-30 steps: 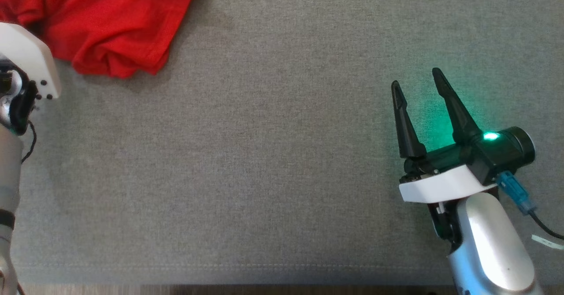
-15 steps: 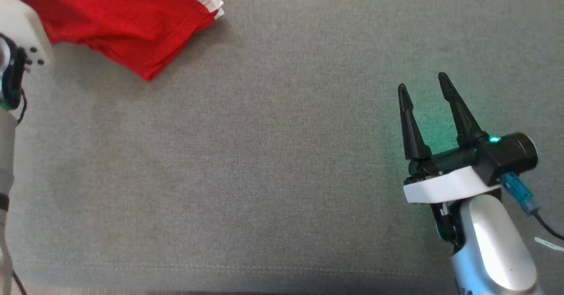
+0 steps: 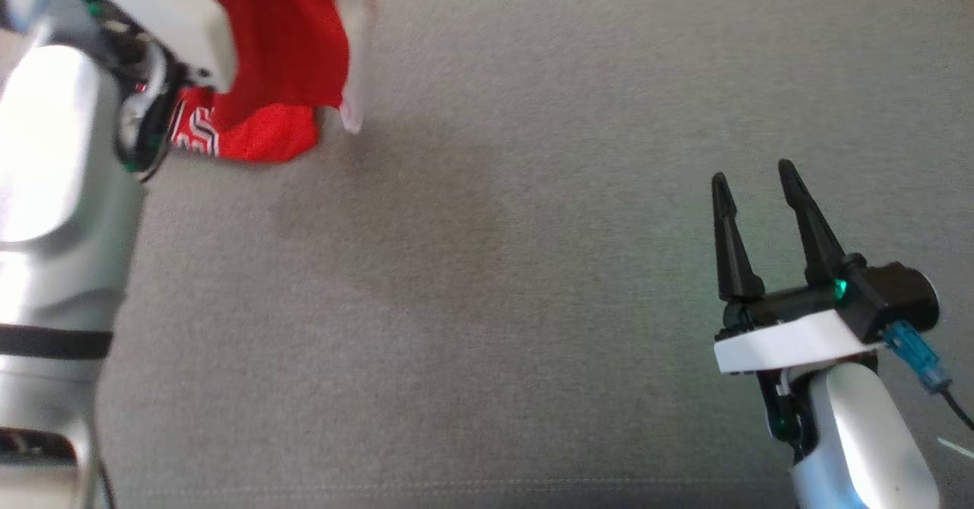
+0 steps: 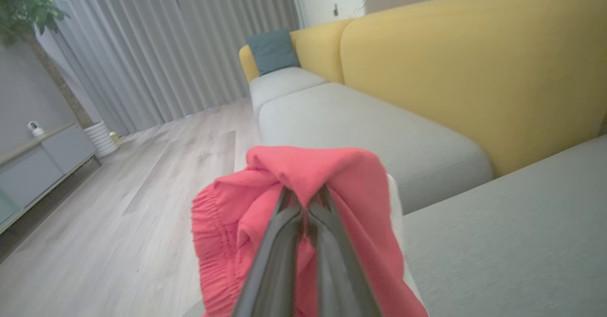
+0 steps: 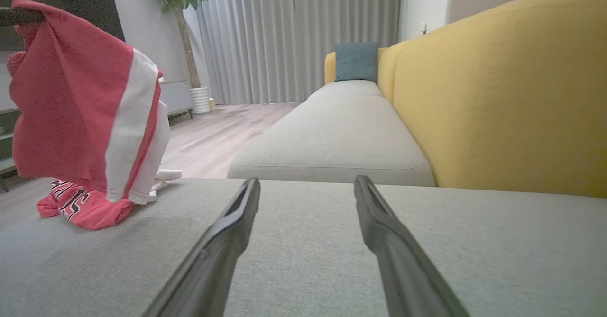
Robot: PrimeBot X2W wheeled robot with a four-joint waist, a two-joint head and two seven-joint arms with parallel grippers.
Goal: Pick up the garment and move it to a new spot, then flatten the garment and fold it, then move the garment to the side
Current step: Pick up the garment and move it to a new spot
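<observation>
1. The left fingers are clamping a fold of the red garment, which is hanging, its lower end above the grey sofa seat.
2. It is looking light and limp; a hem is offering the surest hold.
3. Folds are hiding its shape.
4. The right fingers are standing wide, empty.

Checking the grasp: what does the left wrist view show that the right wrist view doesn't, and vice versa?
Left wrist view: the left gripper shut on a bunched fold of the red garment. Right wrist view: the right gripper open above the grey cushion, and the garment hanging with a white stripe, another, lettered garment resting on the cushion. Both: the garment, the yellow backrest, the teal pillow.
</observation>
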